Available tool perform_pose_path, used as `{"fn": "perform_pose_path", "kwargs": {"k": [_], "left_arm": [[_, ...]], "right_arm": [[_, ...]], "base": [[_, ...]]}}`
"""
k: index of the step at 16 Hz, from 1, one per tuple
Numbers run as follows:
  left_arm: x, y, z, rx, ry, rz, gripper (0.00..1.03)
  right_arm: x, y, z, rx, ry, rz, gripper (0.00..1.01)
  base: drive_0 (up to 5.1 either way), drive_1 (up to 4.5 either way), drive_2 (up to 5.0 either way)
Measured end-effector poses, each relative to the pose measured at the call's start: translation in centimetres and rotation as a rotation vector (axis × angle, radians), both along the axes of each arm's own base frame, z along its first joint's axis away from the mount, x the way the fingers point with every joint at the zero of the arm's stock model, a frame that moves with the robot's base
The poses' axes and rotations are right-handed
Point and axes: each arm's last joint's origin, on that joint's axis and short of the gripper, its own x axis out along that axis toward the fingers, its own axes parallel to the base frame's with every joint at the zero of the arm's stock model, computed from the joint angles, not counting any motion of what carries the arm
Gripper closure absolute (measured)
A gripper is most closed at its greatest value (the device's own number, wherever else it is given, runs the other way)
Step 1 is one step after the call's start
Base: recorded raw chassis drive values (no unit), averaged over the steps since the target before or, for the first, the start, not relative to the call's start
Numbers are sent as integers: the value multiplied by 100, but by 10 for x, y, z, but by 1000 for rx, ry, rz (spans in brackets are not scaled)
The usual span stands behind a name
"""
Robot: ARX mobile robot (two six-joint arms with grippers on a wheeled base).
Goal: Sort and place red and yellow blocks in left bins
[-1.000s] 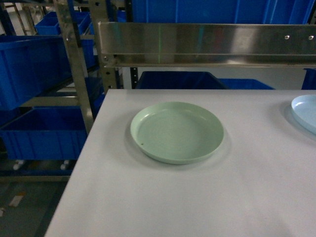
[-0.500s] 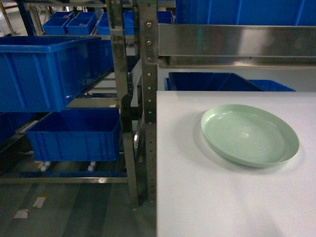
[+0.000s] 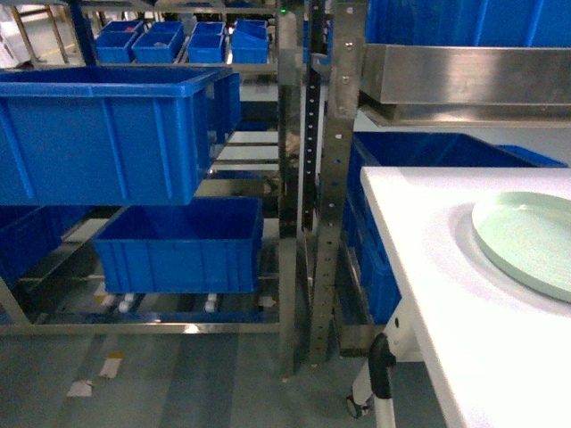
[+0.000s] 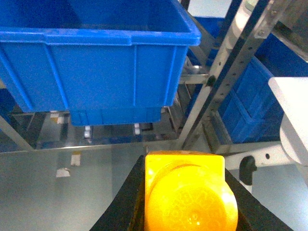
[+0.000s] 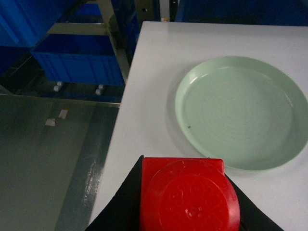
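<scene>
Closest to the left wrist camera, the left gripper (image 4: 185, 202) was clamped on the yellow block (image 4: 185, 192), whose round stud faced the lens while the black fingers (image 4: 125, 202) pressed against both of its sides. Beneath and beyond it lay the grey floor (image 4: 96, 163), marked with a few scraps of tape, then the slanting perforated steel upright (image 4: 226, 72) of the rack, and past that a large blue bin (image 4: 96, 53) resting on a rack level, seen from slightly above with its open top showing. In the right wrist view the right gripper (image 5: 185, 197) likewise held the red block (image 5: 185, 195) tight between dark fingers (image 5: 120, 207), the single stud turned towards the camera. That block hung over the near edge of the white table (image 5: 144, 96), and just beyond it sat the pale green plate (image 5: 240, 118), bare inside save for a tiny dark speck. Neither gripper appeared in the head view. There the table's corner (image 3: 428, 232) and part of the plate (image 3: 526, 241) occupied the right, a black caster leg (image 3: 379, 366) showed below the table edge, the steel rack posts (image 3: 326, 178) stood in the middle, and to the left the big blue bin (image 3: 107, 134) sat above a lower blue bin (image 3: 183, 245), with smaller blue bins (image 3: 161, 40) further back.
</scene>
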Motion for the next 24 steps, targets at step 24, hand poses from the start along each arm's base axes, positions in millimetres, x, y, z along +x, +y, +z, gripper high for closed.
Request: {"fn": "perform_pose_path", "kwargs": {"k": [24], "left_arm": [[0,0,0,0,0,-1,76]], "right_arm": [[0,0,0,0,2,0,74]], "base": [[-496,250,250]]}}
